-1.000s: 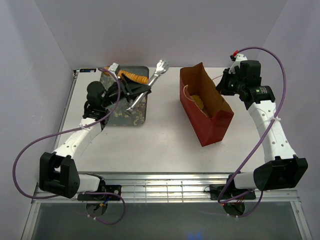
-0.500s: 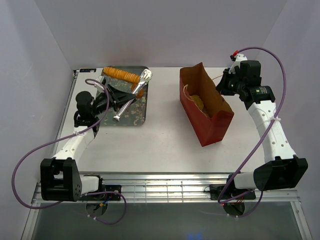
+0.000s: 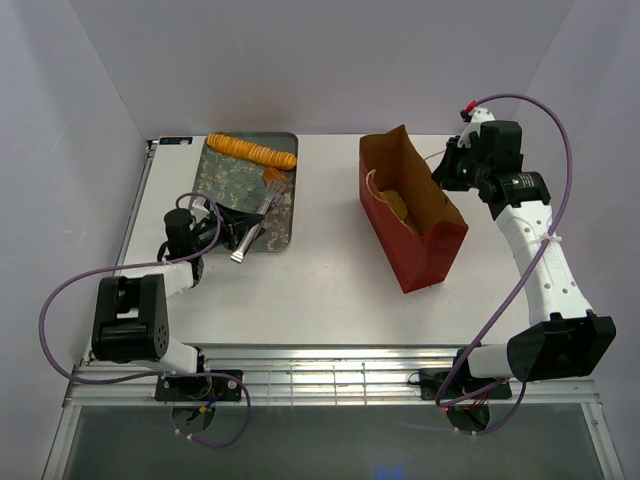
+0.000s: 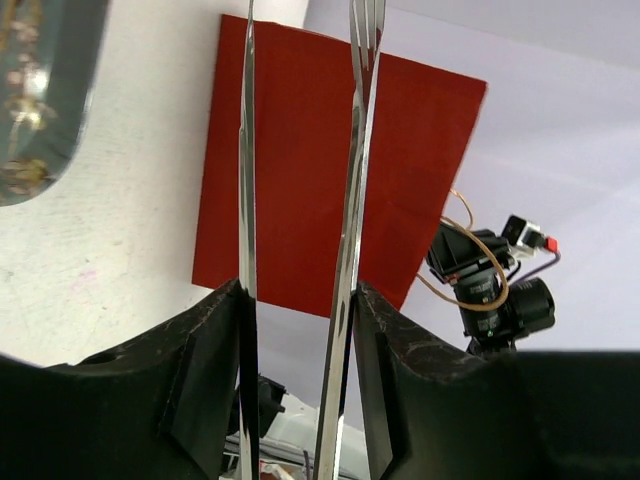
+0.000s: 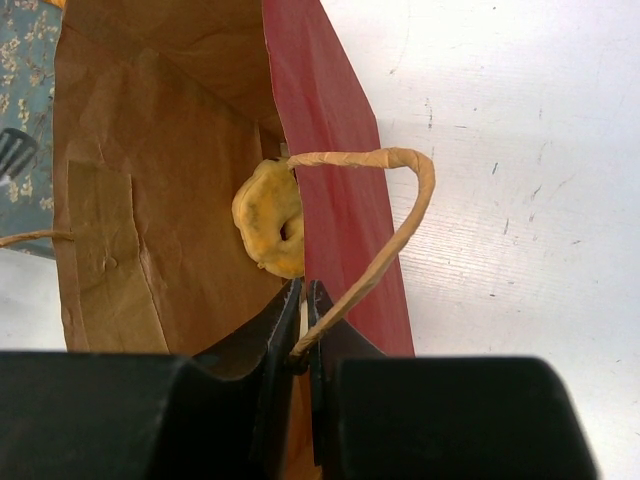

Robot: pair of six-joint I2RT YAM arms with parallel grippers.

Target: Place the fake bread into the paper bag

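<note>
The red paper bag (image 3: pixel 428 240) stands open at the right of the table, with a donut-like bread piece (image 3: pixel 397 205) inside. My right gripper (image 3: pixel 447 172) is shut on the bag's far rim by a string handle (image 5: pixel 395 215); the right wrist view shows the piece (image 5: pixel 270 220) against the brown inside. The long ridged loaf (image 3: pixel 252 152) lies at the far end of the grey floral tray (image 3: pixel 215 175), with a small orange piece (image 3: pixel 272 176) near it. My left gripper (image 3: pixel 222 218), part open, holds the metal tongs (image 3: pixel 255 220), whose arms (image 4: pixel 358 150) hold nothing.
The tray sits at the far left of the table, and its corner shows in the right wrist view (image 5: pixel 25 60). The left wrist view shows the bag's red side (image 4: pixel 300 200) and the right arm (image 4: pixel 490 285) beyond it. White walls close in the table.
My left arm has pulled back toward the near left with the tongs, away from the loaf, which now lies uncovered on the tray. The right arm and bag have not moved.
</note>
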